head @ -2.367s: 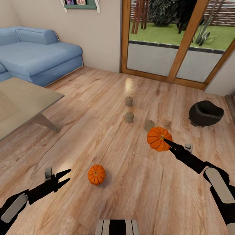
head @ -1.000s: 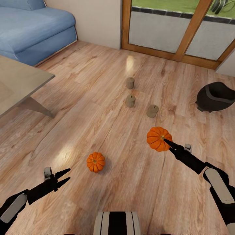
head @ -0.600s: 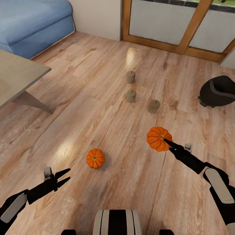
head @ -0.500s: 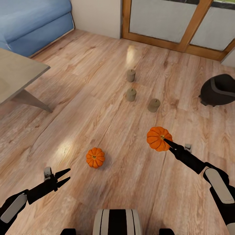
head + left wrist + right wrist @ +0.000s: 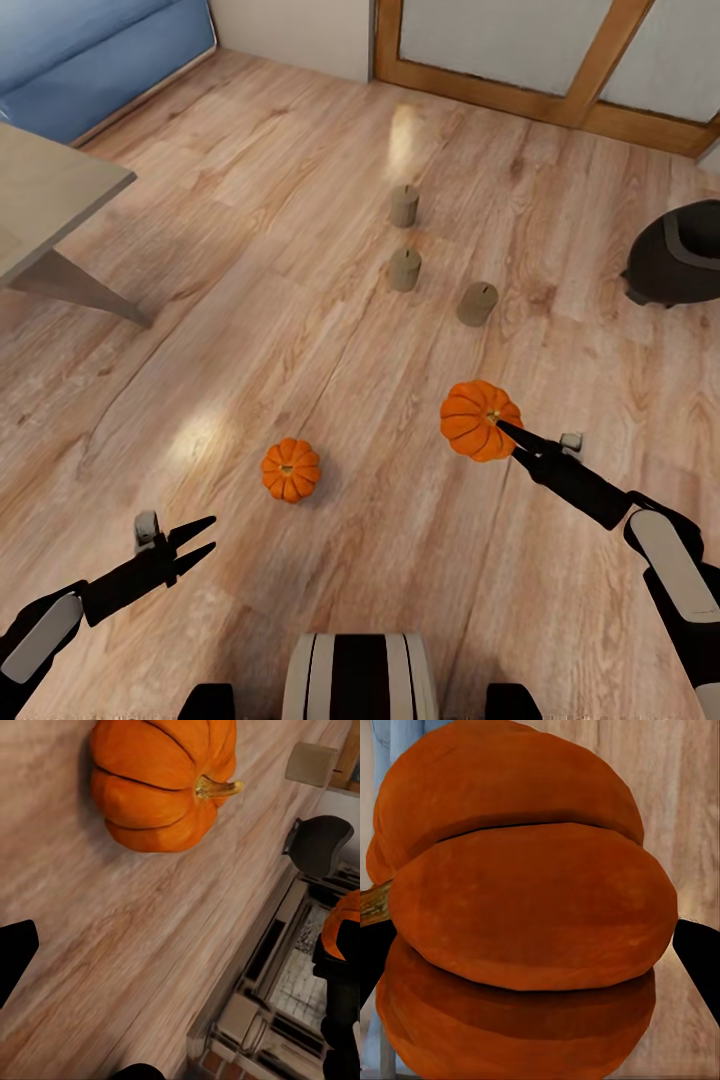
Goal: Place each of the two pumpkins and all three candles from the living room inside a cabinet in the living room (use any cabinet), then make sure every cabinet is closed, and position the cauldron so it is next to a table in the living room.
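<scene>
The larger pumpkin point(image 5: 481, 420) is hanging above the wooden floor point(image 5: 300, 300) at the right of the scene, pinched by the right gripper point(image 5: 506, 432), whose dark fingers are closing on it at the stem end; in the right wrist view this pumpkin point(image 5: 521, 915) is bulging between the two black fingertips point(image 5: 697, 945) on either side. The smaller pumpkin point(image 5: 290, 469) is sitting on the floor to the left and a little nearer, and the left wrist camera is looking at it point(image 5: 161, 780) with its stem showing. The left gripper point(image 5: 195, 543) is hovering near the robot at the left, well apart from that pumpkin, its fingers spread a little with nothing between them. Farther off, three candles are standing upright: one far point(image 5: 404, 205), one just nearer point(image 5: 404, 269), and one to the right point(image 5: 477, 303). The black cauldron point(image 5: 680, 253) is resting on the floor at the far right edge. The grey table point(image 5: 45, 200) is reaching in from the left, one angled leg point(image 5: 75, 288) showing, with the blue sofa point(image 5: 90, 50) beyond it
</scene>
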Motion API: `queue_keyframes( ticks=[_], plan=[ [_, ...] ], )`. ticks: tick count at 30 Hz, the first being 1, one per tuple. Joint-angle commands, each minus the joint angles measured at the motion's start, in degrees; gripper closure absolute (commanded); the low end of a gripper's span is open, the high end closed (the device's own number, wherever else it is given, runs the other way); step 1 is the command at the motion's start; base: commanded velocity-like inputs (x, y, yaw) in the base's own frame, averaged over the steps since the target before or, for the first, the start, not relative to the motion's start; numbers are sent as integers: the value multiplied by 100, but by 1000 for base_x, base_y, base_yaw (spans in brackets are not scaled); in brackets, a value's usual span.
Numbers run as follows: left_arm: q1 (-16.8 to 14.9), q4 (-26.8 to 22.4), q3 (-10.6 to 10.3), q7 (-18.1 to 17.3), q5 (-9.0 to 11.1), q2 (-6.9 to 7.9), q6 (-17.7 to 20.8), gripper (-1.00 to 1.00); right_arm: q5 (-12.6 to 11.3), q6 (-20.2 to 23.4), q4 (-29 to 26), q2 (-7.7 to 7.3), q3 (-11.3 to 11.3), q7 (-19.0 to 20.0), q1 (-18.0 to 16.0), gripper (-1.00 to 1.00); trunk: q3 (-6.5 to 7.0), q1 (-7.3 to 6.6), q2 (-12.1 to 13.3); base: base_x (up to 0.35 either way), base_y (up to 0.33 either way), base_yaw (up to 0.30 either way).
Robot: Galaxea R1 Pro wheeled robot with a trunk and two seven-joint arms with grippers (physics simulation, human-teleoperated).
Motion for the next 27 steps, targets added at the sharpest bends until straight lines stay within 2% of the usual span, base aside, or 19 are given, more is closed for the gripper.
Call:
queue_keyframes(
  ticks=[1,6,9,11,18,23,27],
  plan=[
    [-5,3,-21,-1,52,6,38,-100,-33,50,-2,1,-8,0,-3,100,-26,1,-3,0,0,0],
    [-4,3,-21,-1,53,10,42,-100,-12,50,-17,-2,-4,14,-1,100,-137,14,-9,0,0,0],
    [-4,3,-21,-5,53,12,45,-100,-37,163,-181,-6,3,217,-1,100,-203,22,-13,0,0,0],
    [-3,3,-21,-8,53,13,45,-100,-51,490,-341,-3,-1,336,3,100,-247,27,-16,0,0,0],
    [-4,3,-13,-10,66,24,49,-100,-78,1718,-1190,1,-3,408,147,100,-247,27,-16,0,0,0],
    [-5,3,-13,-13,103,93,52,-100,-385,1873,-1285,1,17,398,195,100,-247,27,-16,0,0,0],
    [-3,3,-13,-11,108,100,54,-100,-468,1873,-1293,1,59,385,202,100,-247,27,-16,21,0,0]
  ],
)
